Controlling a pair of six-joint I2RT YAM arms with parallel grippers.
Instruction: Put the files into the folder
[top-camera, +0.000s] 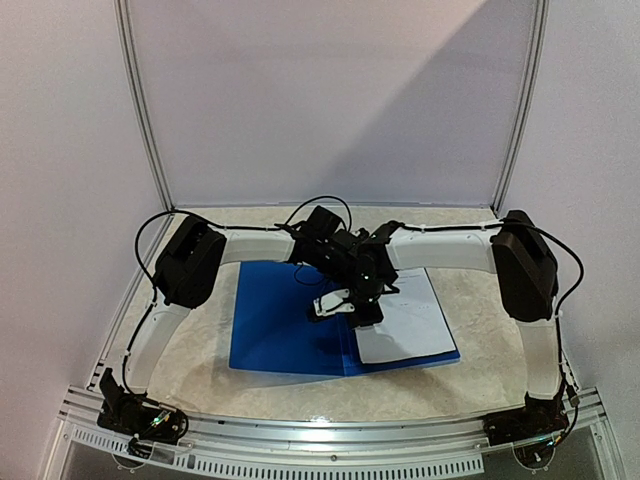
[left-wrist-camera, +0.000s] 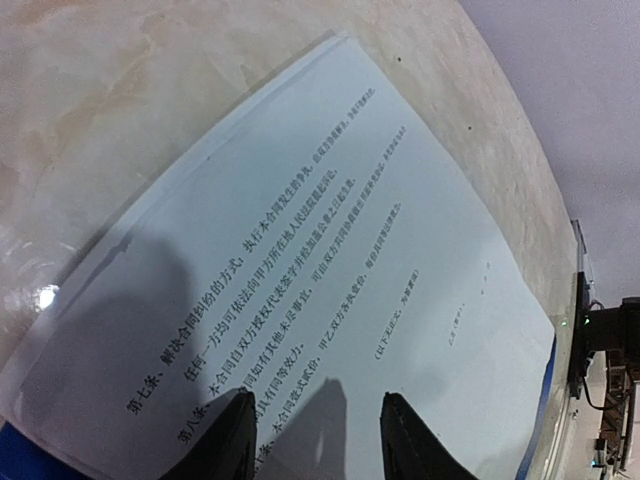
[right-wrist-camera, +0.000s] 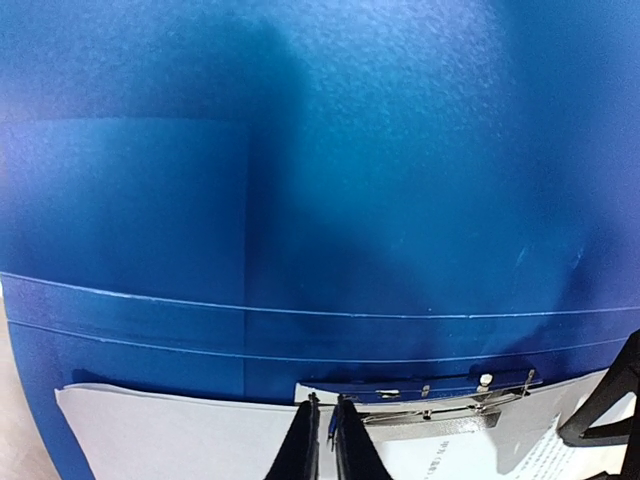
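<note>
The blue folder (top-camera: 280, 320) lies open and flat on the table. The files (top-camera: 410, 325), white sheets with black text, lie on its right half. My left gripper (left-wrist-camera: 317, 400) is open and empty, hovering just above the files (left-wrist-camera: 330, 200), fingers apart over the printed lines. My right gripper (right-wrist-camera: 328, 402) is shut on the thin lever of the metal clip (right-wrist-camera: 440, 395) at the spine, where the files (right-wrist-camera: 170, 435) meet the blue inner cover (right-wrist-camera: 320, 180). From above, both grippers meet over the spine, the left (top-camera: 378, 290) and the right (top-camera: 345, 312).
The beige marbled table (top-camera: 470, 290) surrounds the folder. A metal frame rail (top-camera: 330, 425) runs along the near edge by the arm bases. White walls close the back and sides. The right arm's base (left-wrist-camera: 600, 330) shows beyond the sheets.
</note>
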